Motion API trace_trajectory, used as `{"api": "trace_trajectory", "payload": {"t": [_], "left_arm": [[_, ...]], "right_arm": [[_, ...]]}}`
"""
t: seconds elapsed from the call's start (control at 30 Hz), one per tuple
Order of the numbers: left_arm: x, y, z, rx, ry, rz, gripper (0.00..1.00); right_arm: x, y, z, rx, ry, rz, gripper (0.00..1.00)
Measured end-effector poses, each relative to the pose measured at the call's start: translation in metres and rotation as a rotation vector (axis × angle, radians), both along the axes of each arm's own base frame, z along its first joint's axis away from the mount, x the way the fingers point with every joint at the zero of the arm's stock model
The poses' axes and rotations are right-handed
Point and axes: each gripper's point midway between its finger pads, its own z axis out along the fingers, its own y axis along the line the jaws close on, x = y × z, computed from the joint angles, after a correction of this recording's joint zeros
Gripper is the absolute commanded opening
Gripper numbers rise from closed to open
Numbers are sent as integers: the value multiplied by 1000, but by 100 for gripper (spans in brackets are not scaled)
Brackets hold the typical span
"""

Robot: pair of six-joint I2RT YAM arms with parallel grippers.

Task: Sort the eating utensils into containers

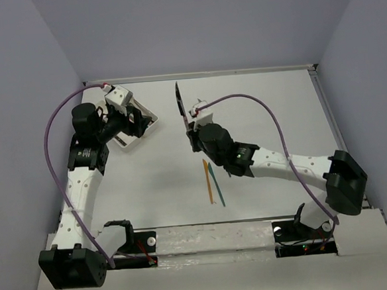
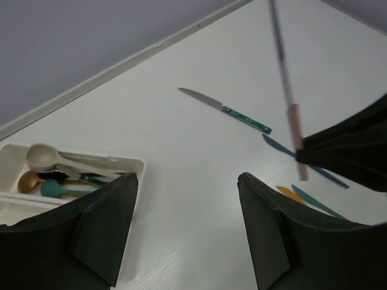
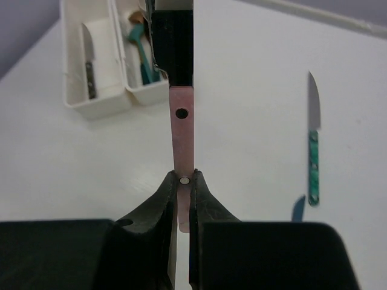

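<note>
Right gripper [image 3: 184, 180] clamps a pink-handled knife [image 3: 181, 112] above the table [image 1: 277, 106].
Nearest, an orange knife [image 1: 208, 180] and a teal knife [image 1: 215, 183] lie side by side; beyond, far left, the left gripper [image 2: 186, 178] gapes wide by the trays [image 3: 97, 106], which hold a black-handled knife [image 3: 89, 69] and spoons [image 2: 45, 158].

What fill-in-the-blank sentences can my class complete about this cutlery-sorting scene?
The right gripper is shut on a pink-handled ____.
The left gripper is ____.
The teal-handled knife lies on the ____.
The spoons lie in the white ____.
Missing: knife; open; table; tray.
</note>
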Motion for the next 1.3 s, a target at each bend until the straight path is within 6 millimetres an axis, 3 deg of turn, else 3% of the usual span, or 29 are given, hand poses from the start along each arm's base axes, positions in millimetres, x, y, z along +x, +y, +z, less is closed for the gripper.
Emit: {"api": "trace_trajectory", "payload": {"t": [0.17, 0.27, 0.37, 0.53, 0.73, 0.83, 0.93, 1.03, 1.07, 1.13, 1.23, 1.27, 1.3], "left_arm": [[-21, -22, 17, -64, -4, -100, 79], [-22, -25, 13, -78, 21, -106, 79], [-21, -24, 10, -80, 32, -95, 79], [-16, -21, 7, -96, 45, -58, 76], [-6, -17, 4, -132, 48, -10, 63], [0, -15, -1, -144, 50, 20, 49], [2, -13, -4, -152, 56, 35, 41], [3, -15, -4, -162, 52, 33, 25], [2, -16, -3, -166, 52, 27, 13], [1, -20, -4, -179, 63, 16, 0], [-1, -22, -6, -189, 75, 9, 0], [-1, -21, -7, -193, 79, 17, 0], [0, -21, -7, -195, 82, 22, 0]], "right_arm": [[19, 66, 37, 93, -97, 103, 0], [22, 99, 40, 114, -112, 154, 0], [23, 117, 41, 124, -113, 183, 0], [20, 126, 40, 129, -110, 215, 0], [14, 132, 40, 137, -105, 252, 0], [10, 136, 41, 142, -102, 276, 0], [8, 139, 42, 151, -96, 294, 0], [7, 141, 42, 159, -94, 301, 0], [7, 142, 42, 163, -94, 302, 0], [7, 144, 41, 171, -92, 304, 0], [8, 145, 38, 173, -88, 303, 0], [8, 145, 38, 172, -87, 302, 3], [8, 145, 37, 171, -86, 301, 18]]}}
